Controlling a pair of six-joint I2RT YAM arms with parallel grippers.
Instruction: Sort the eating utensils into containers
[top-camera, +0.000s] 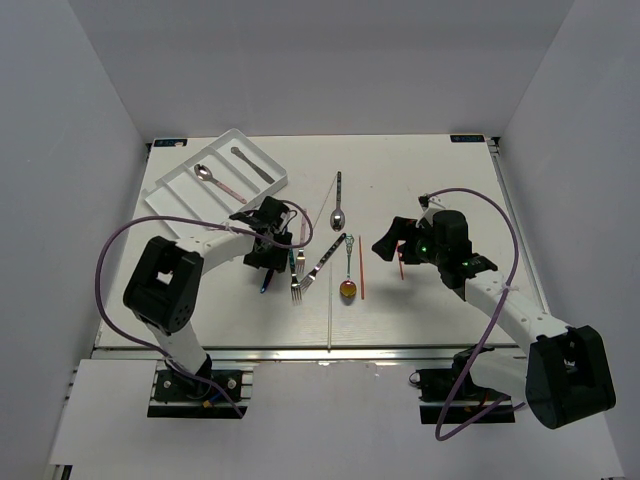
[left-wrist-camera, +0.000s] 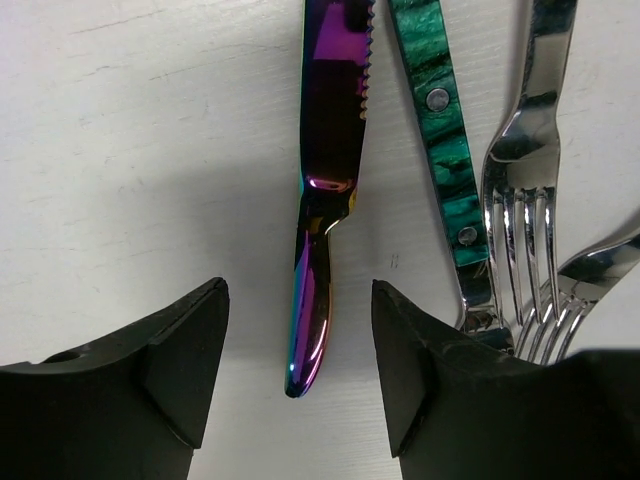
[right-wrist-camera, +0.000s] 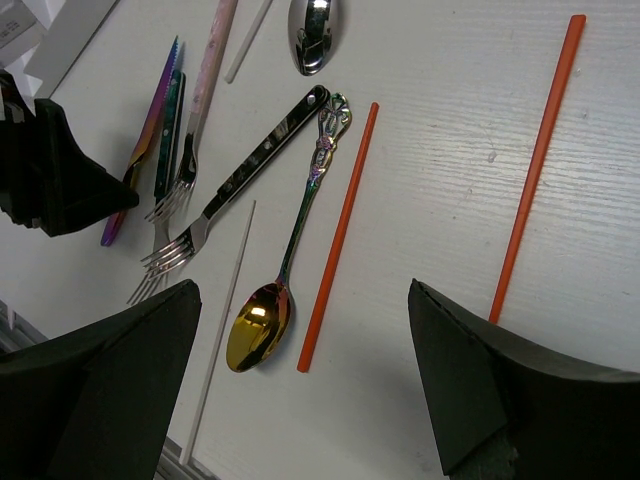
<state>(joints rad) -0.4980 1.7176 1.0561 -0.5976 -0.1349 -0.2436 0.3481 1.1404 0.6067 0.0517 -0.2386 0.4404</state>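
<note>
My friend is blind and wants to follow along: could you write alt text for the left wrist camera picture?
A rainbow-tinted knife lies on the white table, its handle end between the left gripper's two open black fingers, which do not touch it. Just right of it lie a green-handled utensil and two silver forks.

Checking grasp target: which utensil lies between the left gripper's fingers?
The iridescent purple knife, serrated edge, centred in the left gripper; the green-handled piece and silver forks lie outside.
</note>
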